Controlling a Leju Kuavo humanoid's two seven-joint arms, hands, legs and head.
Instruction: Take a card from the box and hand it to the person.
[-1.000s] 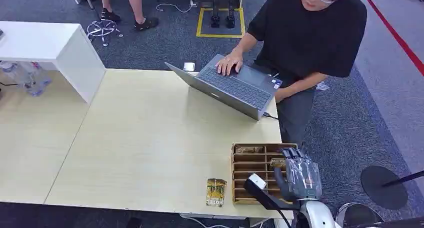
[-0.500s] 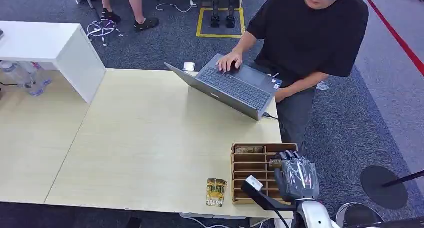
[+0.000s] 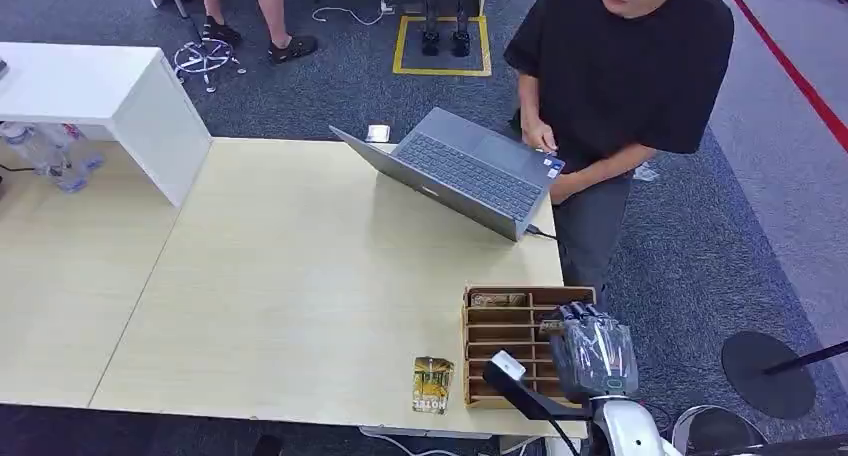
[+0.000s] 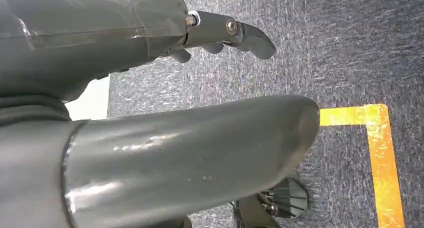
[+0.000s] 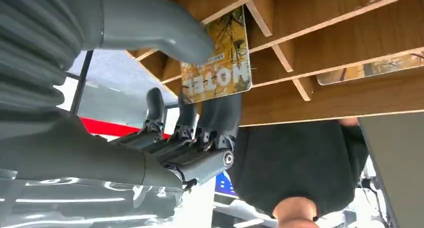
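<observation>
Yellow-printed, the card (image 5: 216, 55) is pinched between the right hand's (image 3: 588, 348) grey thumb and its dark fingers (image 5: 220, 115), and it stands partly out of a slot of the wooden box (image 3: 492, 348). In the head view that hand sits over the box's right side, at about the spot it held half a second ago, having eased slightly toward the robot since a second ago; I judge the grip made and the lift just beginning. Another card (image 3: 432, 384) lies flat on the counter (image 3: 290, 276) just left of the box, and one more (image 3: 498, 299) rests in the box's far row. Beyond the box, the person (image 3: 620, 66) has taken their hand off the laptop (image 3: 465, 171) and drawn it to their body, so it is freer to receive than before, though not yet held out. The left hand (image 4: 150, 138) hangs over carpet with its fingers apart, holding nothing
</observation>
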